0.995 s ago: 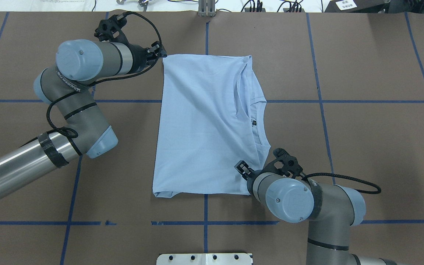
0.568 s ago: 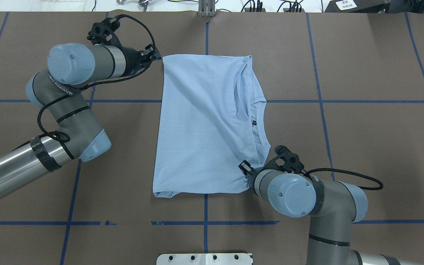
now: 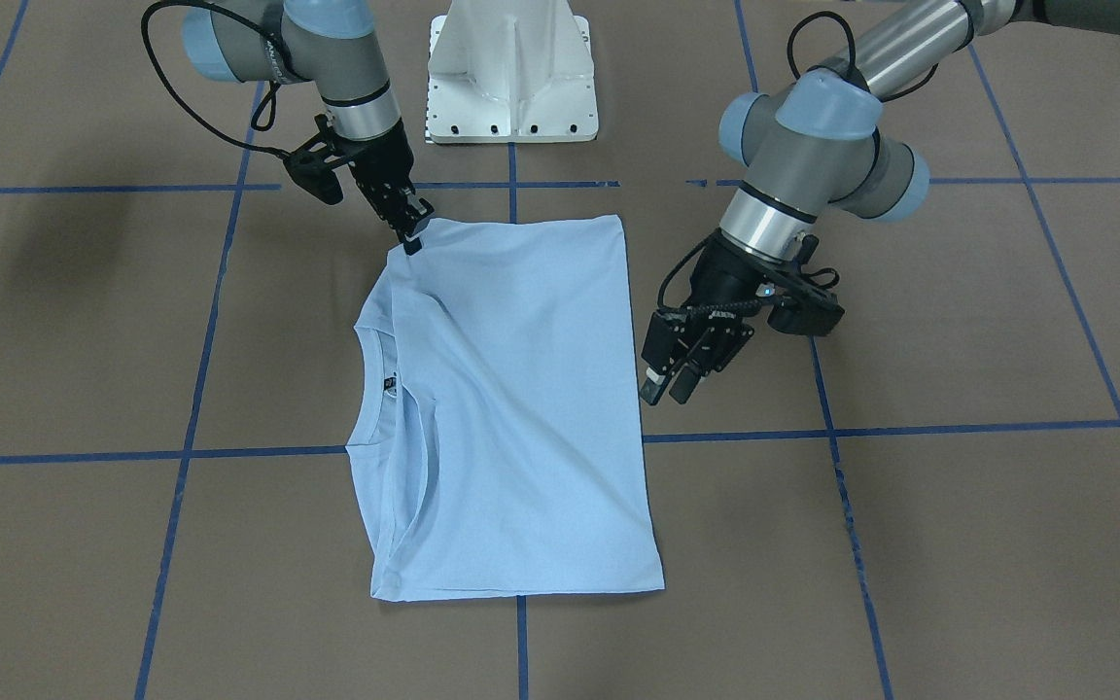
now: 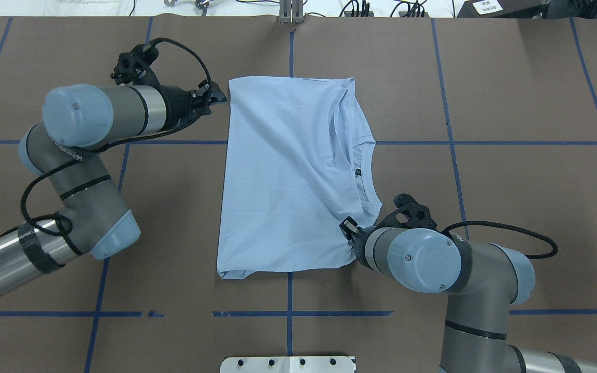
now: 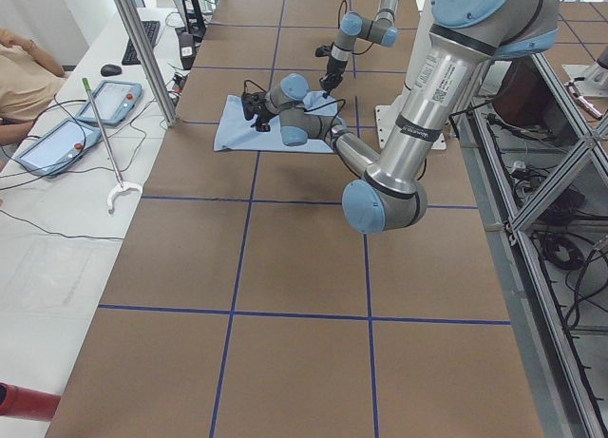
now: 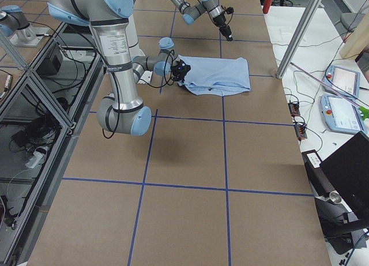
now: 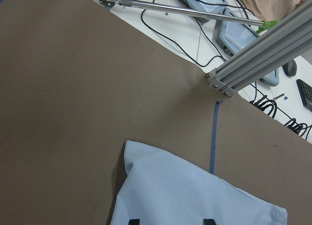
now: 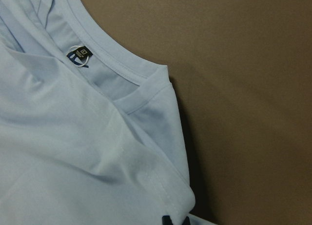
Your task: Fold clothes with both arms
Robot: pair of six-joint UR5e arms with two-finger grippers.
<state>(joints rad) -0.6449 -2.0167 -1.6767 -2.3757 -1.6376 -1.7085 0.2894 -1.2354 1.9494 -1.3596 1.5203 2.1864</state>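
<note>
– Right gripper (image 3: 412, 239), nearest the robot: what does it have?

– It is clamped on the T-shirt (image 4: 283, 171), at the near corner on the collar side. The front-facing view shows both black fingers pinched together on the cloth edge. In its own wrist view the dark fingertips (image 8: 166, 220) sit at the bottom of the picture, with light blue fabric bunched between them.

– And the T-shirt itself?

– It lies flat on the brown table (image 4: 511, 103), about the middle, folded into a tall rectangle that runs away from the robot. The ribbed collar (image 8: 122, 71) is on the edge toward the robot's right, with the black neck label (image 8: 80, 54) just inside it. A soft crease runs from the held corner up past the collar. At the near corner on the other side, a little cloth is tucked under.

– Does it meet the tape?

– Yes. Blue tape lines (image 4: 454, 142) run in under it from all four sides.

– Farther out, the left gripper (image 3: 667, 387)?

– Its fingers stand apart with nothing between them. It hangs just off the T-shirt's left edge, toward the far end, clear of the cloth. Its wrist camera looks down on the T-shirt's far corner.

– Anything beyond that?

– At the table's far edge stands an aluminium post (image 7: 263, 49), where one tape line ends.
</note>
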